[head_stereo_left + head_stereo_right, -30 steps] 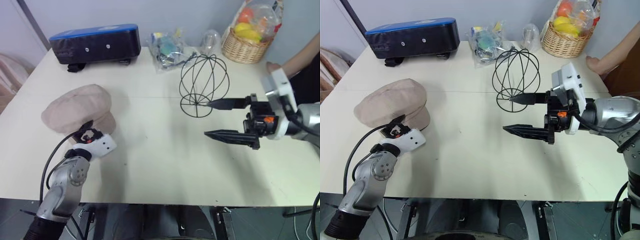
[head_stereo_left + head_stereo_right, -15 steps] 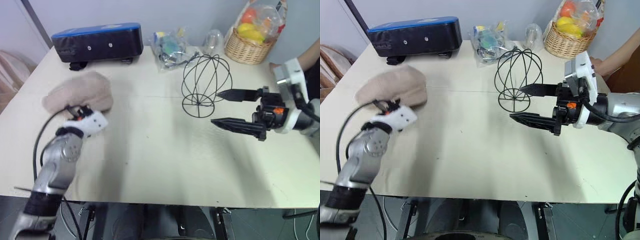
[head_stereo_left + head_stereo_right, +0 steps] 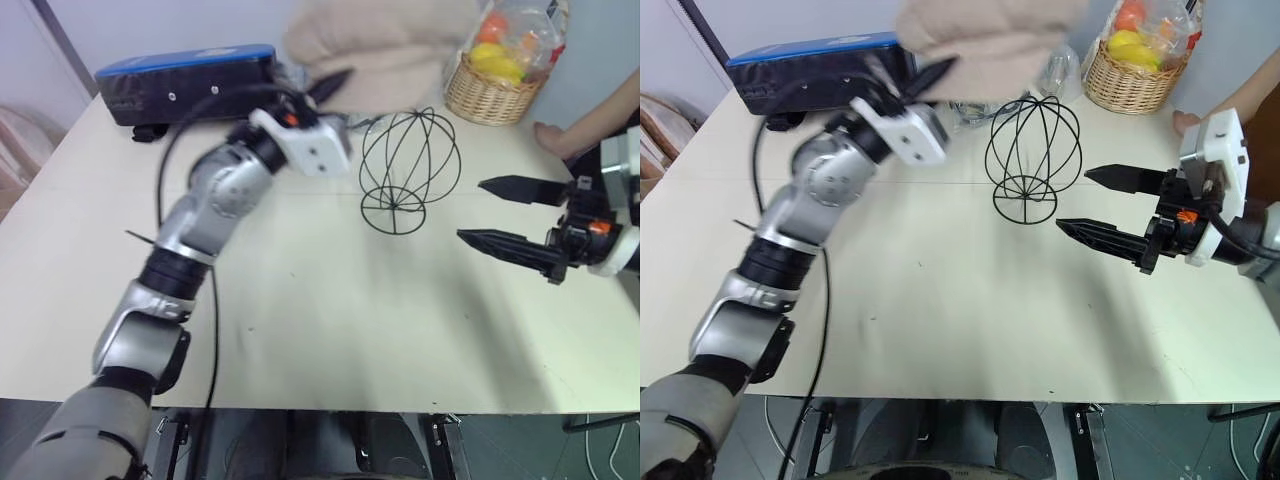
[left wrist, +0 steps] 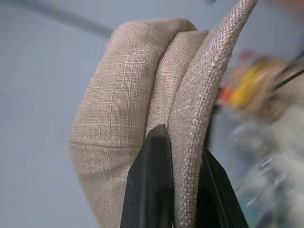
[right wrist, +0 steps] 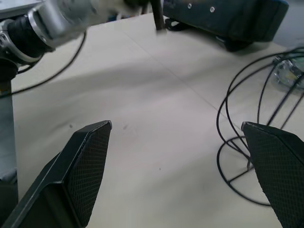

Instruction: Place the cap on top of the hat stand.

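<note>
The beige-pink cap (image 3: 385,45) hangs in the air above and just behind the hat stand, at the back of the table. My left gripper (image 3: 337,80) is shut on its edge; in the left wrist view the black fingers (image 4: 152,185) pinch a fold of the fabric (image 4: 190,114). The hat stand (image 3: 410,170), a black wire globe on a ring base, stands upright on the table (image 3: 330,320) right of centre. To its right and a little nearer to me, my right gripper (image 3: 471,210) is open wide, pointing left towards the stand (image 5: 256,123), apart from it.
A wicker basket of fruit (image 3: 495,85) sits at the back right. A blue and black case (image 3: 185,85) lies at the back left. A person's arm (image 3: 590,120) rests at the right edge. A clear bag of small items (image 3: 970,90) lies behind the stand.
My left arm has closed on the cap and swung it up and to the right, from the table's left side to above the stand. The right gripper drifted right, still open.
</note>
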